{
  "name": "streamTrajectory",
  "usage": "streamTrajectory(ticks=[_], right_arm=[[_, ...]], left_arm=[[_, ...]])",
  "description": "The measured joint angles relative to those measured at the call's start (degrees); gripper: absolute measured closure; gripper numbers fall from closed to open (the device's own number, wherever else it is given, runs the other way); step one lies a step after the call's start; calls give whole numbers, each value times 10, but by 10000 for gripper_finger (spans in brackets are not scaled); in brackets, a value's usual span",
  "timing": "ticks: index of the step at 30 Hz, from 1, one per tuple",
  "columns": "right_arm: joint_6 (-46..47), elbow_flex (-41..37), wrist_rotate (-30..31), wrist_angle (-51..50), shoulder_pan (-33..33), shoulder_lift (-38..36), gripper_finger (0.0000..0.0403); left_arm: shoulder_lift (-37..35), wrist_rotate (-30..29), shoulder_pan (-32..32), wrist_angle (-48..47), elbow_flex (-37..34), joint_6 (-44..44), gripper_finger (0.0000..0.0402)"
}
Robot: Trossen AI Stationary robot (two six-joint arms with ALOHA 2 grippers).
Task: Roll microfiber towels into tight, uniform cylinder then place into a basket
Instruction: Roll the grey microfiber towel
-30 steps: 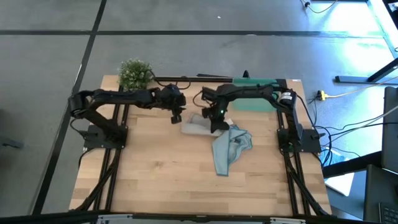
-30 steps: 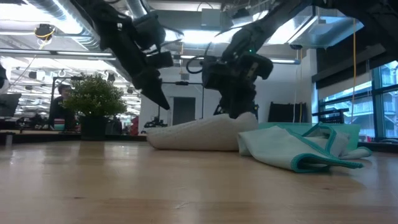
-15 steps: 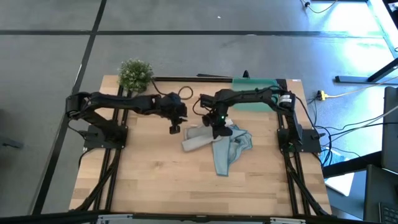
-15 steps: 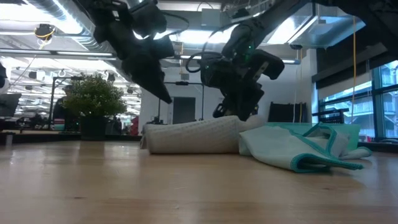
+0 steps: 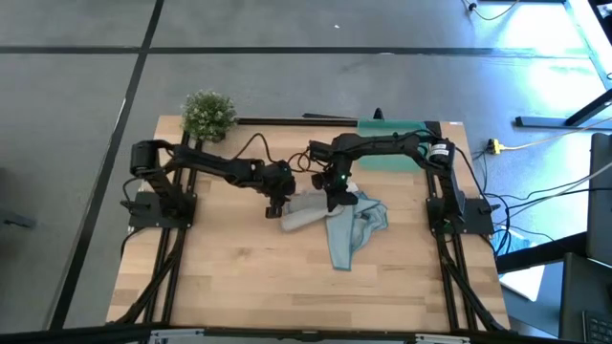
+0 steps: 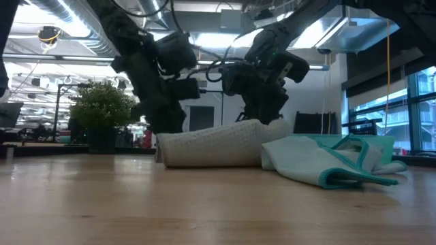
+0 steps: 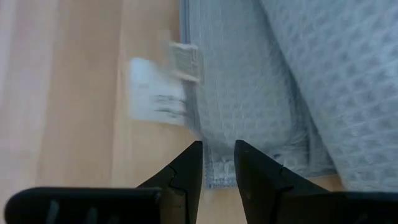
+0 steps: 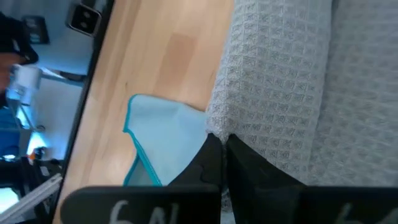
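Note:
The pale grey towel (image 5: 304, 214) lies rolled into a thick cylinder (image 6: 211, 146) on the table's middle, a small white tag (image 7: 155, 93) beside its edge. My left gripper (image 5: 275, 205) stands open at the roll's left end (image 7: 214, 134), fingers pointing steeply down; whether they touch it I cannot tell. My right gripper (image 5: 335, 199) is shut on the cloth at the roll's right end. The light blue towel (image 5: 349, 234) lies crumpled against that end, toward the near edge. The teal basket (image 5: 406, 162) stands at the far right, partly under my right arm. My right gripper pinches the grey towel's cloth at the roll's right end (image 8: 249, 124). It comes slanting down from the far right. The roll lies on the table under the fingers.
A small potted plant (image 5: 207, 113) stands at the table's far left corner. A loop of black cable (image 5: 285, 143) lies near the far edge between the arms. Bare wood spreads over the near half of the table.
My left gripper has gone down and toward the table's near side, from above the far left of the roll to its left end, staying open. The grey roll has shifted toward the near side; the light blue towel stays where it was.

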Motion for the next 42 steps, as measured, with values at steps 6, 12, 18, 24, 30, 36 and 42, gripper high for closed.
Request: streamTrajectory(ticks=[6,12,18,24,30,36,42], right_arm=[[6,0,-61,0,-35,0,395],[39,-2,-85,10,-68,0,395],[106,-23,-85,44,-94,0,395],[159,-37,-84,89,-110,0,395],[196,-47,-47,121,-115,0,395],[197,-54,-35,121,-115,0,395],[198,-54,-20,124,-117,0,395]], left_arm=[[21,0,-2,1,0,13,314],[21,0,-9,-2,0,35,314],[21,0,-15,-4,0,45,314],[21,0,-15,-4,0,50,314],[17,-5,-14,-9,0,54,314],[-23,-59,-13,-40,1,54,314],[-78,-77,-13,-93,0,52,314]])
